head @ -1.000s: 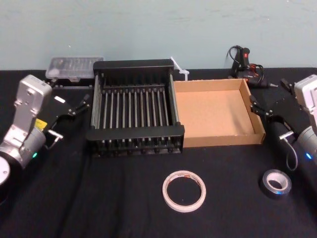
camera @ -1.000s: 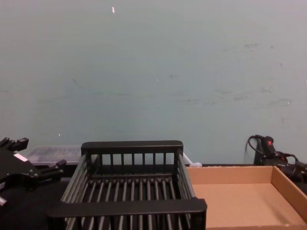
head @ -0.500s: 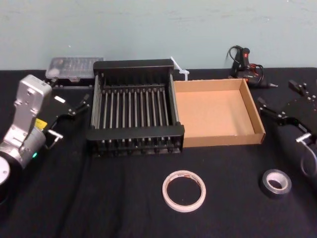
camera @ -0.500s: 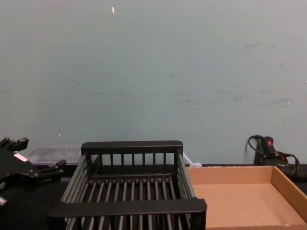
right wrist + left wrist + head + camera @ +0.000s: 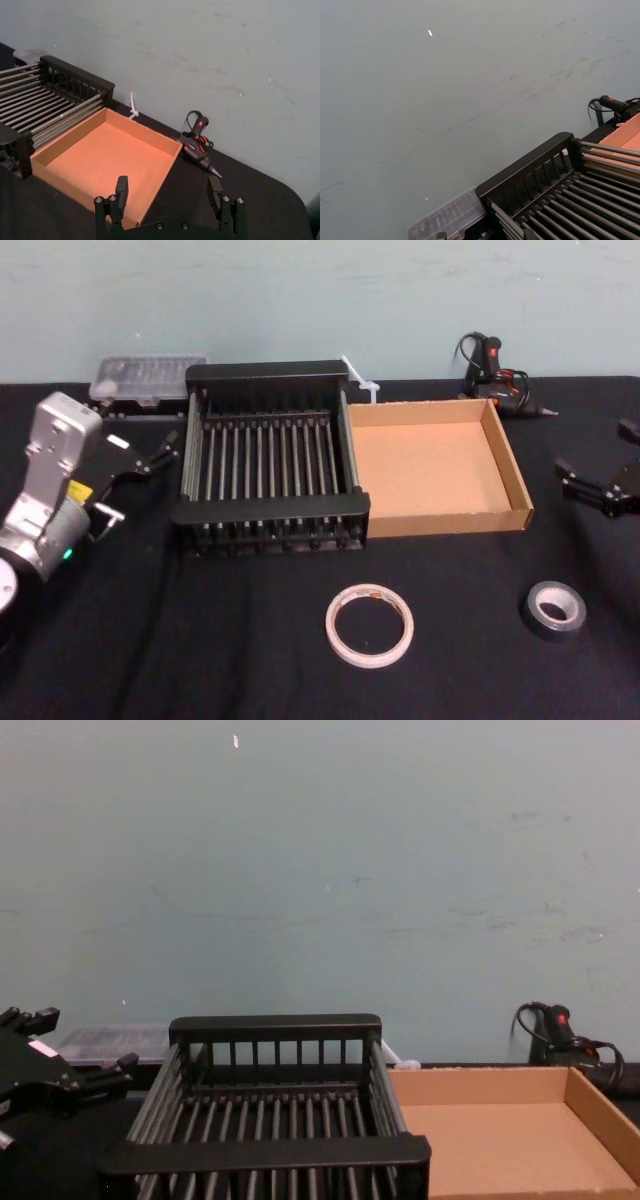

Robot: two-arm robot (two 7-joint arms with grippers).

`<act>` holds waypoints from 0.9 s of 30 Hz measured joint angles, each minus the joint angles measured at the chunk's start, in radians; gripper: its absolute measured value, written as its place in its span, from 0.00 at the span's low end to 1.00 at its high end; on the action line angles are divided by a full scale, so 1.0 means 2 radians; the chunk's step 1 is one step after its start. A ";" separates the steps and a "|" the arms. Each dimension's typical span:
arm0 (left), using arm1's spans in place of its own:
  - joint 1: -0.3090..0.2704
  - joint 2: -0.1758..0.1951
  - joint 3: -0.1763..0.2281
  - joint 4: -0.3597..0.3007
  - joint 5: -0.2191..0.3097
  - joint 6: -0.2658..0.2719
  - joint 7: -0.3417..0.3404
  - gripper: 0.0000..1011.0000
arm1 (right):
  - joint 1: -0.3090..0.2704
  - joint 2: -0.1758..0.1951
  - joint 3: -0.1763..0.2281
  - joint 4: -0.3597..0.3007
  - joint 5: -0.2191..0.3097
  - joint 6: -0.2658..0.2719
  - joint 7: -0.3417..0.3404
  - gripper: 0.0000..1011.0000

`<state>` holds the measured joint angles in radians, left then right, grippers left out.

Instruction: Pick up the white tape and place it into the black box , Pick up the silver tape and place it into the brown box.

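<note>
0 of 2 placements done: white tape [image 5: 369, 625] and silver tape [image 5: 555, 608] are lying on the desk [image 5: 200, 640]; left gripper [image 5: 145, 472] and right gripper [image 5: 168, 190] are hovering empty, fingers spread.

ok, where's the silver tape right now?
Head view: the silver tape lies flat at the robot's front right, to the right of the white tape and nearer than the brown box's right corner, touching neither.

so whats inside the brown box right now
Nothing visible: the brown box shows a bare cardboard floor. The silver tape lies outside it. In the head view, its near wall hides a thin floor strip.
</note>
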<state>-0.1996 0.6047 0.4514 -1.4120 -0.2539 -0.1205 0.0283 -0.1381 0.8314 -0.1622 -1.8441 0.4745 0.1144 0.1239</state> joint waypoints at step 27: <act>0.000 0.000 0.000 0.000 0.000 0.000 0.000 0.99 | -0.112 0.028 0.069 -0.045 0.051 0.089 0.054 0.99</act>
<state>-0.1996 0.6047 0.4514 -1.4120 -0.2539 -0.1205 0.0283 -0.3611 0.8864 -0.0248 -1.9348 0.5756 0.2927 0.2310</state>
